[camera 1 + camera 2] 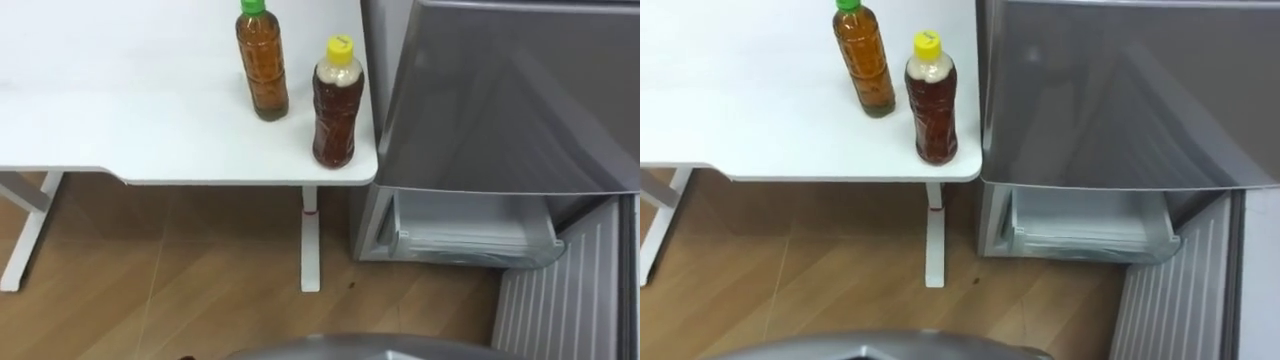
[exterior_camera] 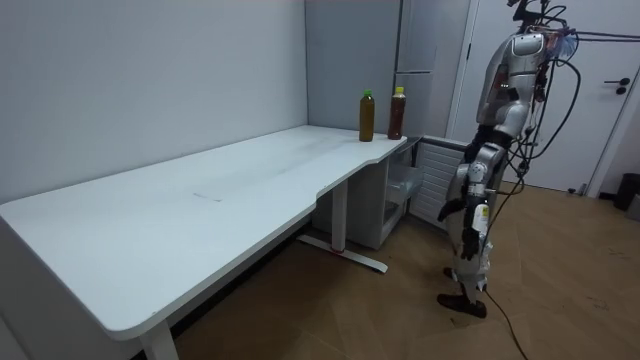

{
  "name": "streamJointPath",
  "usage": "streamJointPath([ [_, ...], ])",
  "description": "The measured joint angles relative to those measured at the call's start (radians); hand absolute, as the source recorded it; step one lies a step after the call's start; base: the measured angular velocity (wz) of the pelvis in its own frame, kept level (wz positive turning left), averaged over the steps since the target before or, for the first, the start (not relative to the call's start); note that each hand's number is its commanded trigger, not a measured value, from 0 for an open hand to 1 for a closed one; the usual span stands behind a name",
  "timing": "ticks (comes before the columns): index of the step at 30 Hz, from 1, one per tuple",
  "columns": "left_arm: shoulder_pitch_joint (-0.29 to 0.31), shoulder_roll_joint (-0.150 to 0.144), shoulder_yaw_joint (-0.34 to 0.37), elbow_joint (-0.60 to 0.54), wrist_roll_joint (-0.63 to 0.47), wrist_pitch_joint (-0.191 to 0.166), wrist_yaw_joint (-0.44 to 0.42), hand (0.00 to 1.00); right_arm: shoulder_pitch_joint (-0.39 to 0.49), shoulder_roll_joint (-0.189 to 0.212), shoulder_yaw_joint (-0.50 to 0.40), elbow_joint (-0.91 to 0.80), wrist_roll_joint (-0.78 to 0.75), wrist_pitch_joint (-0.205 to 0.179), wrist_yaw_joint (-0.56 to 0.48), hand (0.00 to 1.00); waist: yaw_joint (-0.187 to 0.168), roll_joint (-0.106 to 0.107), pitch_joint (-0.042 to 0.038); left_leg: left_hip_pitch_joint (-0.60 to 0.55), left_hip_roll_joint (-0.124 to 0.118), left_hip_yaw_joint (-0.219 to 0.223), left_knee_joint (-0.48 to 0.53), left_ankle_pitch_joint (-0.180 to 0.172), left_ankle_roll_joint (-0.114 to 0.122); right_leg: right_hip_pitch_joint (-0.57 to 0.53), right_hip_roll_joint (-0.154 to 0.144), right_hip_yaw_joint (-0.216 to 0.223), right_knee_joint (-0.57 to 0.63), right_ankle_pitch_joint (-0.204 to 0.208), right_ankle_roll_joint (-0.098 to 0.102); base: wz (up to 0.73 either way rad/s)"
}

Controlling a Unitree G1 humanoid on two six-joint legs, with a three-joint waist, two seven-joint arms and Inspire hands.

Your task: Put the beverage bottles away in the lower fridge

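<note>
Floor: wood planks (image 1: 200,290) lie closest below the head camera and run under the table to the foot of the fridge.
Table: white top (image 1: 100,100) on a white leg (image 1: 310,240); its rounded corner ends just beside the fridge.
Yellow-capped bottle (image 1: 337,105): stands upright on the table corner next to the fridge, long axis vertical, cap up, dark brown drink inside.
Green-capped bottle (image 1: 263,65): upright too, cap up, lighter amber drink; it stands farther back on the table, to the left of the yellow-capped bottle, near it but not touching.
Fridge (image 1: 500,90): grey, at the right of the table; its upper door is closed.
Lower compartment (image 1: 470,225): open, with a pale drawer showing in the opening.
Lower door (image 1: 570,300): swung out toward the robot at the right, its ribbed inner face up to the camera.
Robot: in the room view it stands upright on the floor before the table's end and the fridge, facing both.
Left hand (image 2: 452,207): hangs low by the thigh in the room view, well apart from both bottles; whether its fingers are spread or curled cannot be told.
</note>
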Motion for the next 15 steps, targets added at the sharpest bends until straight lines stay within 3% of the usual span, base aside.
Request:
streamJointPath([
  [4,0.001,0.000,0.013,-0.183,-0.106,-0.058,0.117,0.00,-0.008,-0.001,-0.001,-0.005,-0.003,-0.030,-0.013,0.00,-0.001,0.005,0.0004,0.000,0.000,-0.001,-0.001,0.000,0.000,-0.002,0.000,-0.002,0.006,0.000,0.000,0.00],
  [7,-0.004,0.001,0.020,-0.291,-0.100,-0.097,0.182,0.00,-0.001,-0.001,-0.007,-0.011,-0.011,-0.041,-0.023,0.00,-0.001,0.012,-0.0015,0.001,0.000,-0.001,-0.003,0.000,0.000,-0.004,0.001,0.003,0.008,0.000,0.000,-0.02],
  [10,-0.002,0.000,0.018,-0.416,-0.001,-0.140,0.291,0.00,0.014,-0.005,-0.011,-0.045,-0.026,-0.062,-0.035,0.00,-0.001,0.017,-0.0023,-0.004,0.000,0.003,-0.005,0.000,0.000,-0.012,0.003,0.010,0.007,0.000,0.000,-0.07],
  [13,-0.004,-0.005,0.008,-0.568,0.175,-0.160,0.394,0.00,0.017,-0.005,-0.011,-0.050,-0.041,-0.073,-0.045,0.00,-0.008,0.016,-0.0026,-0.015,-0.001,-0.005,0.006,0.000,0.000,-0.019,0.003,0.006,0.005,0.001,-0.001,0.05],
  [15,-0.007,-0.004,-0.011,-0.671,0.282,-0.192,0.448,0.00,0.017,-0.004,-0.010,-0.050,-0.041,-0.081,-0.045,0.00,-0.009,0.018,-0.0030,-0.013,-0.002,-0.011,0.001,0.000,0.000,-0.018,0.003,0.003,0.005,0.000,-0.001,0.06],
])
